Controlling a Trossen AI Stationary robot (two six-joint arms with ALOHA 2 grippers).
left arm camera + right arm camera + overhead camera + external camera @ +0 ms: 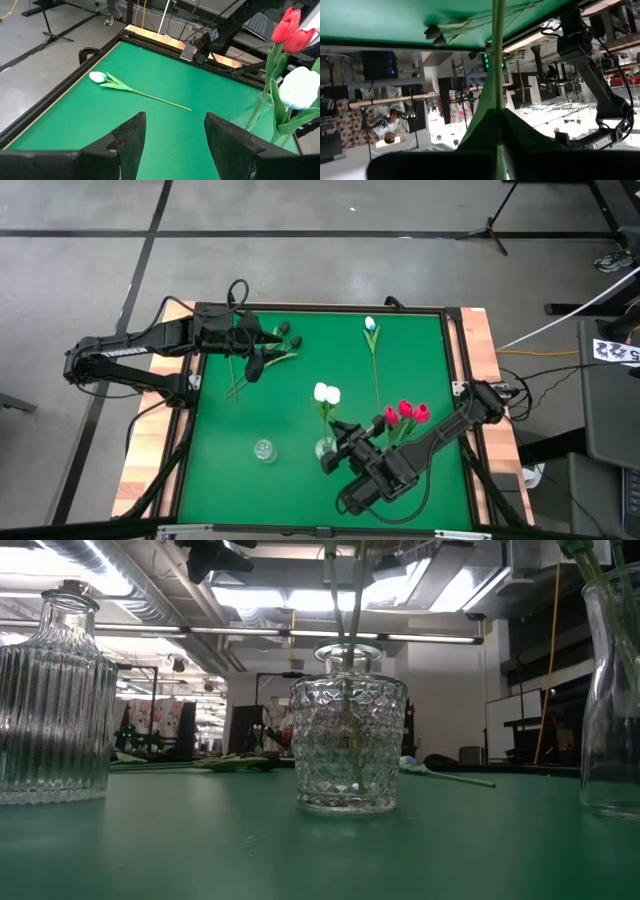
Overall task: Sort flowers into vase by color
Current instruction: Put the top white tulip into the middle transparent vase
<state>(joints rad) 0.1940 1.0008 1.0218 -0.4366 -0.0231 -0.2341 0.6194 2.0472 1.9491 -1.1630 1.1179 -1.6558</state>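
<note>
Two white tulips (327, 392) stand in the diamond-cut vase (348, 740), their stems reaching down to its bottom. My right gripper (334, 448) is well above that vase's mouth, shut on a green stem (496, 50). Red tulips (405, 412) stand in the smooth vase (612, 690). The ribbed vase (264, 450) holds nothing. A third white tulip (98, 76) lies flat on the mat. Black tulips (290, 335) lie near the far left corner. My left gripper (175, 135) is open above their stems. My right gripper pinches one green stem (496, 95) between its two fingers (540, 150), with a leaf caught beside it. The fingers reach in from the table's near right, and the stem runs straight out past them. Which of the two white tulips it belongs to cannot be told.
The green mat has a raised dark frame (455, 380) with wooden borders outside it. The three vases stand in a row toward the near edge. Bare mat (300, 380) lies between the black tulips and the vases.
</note>
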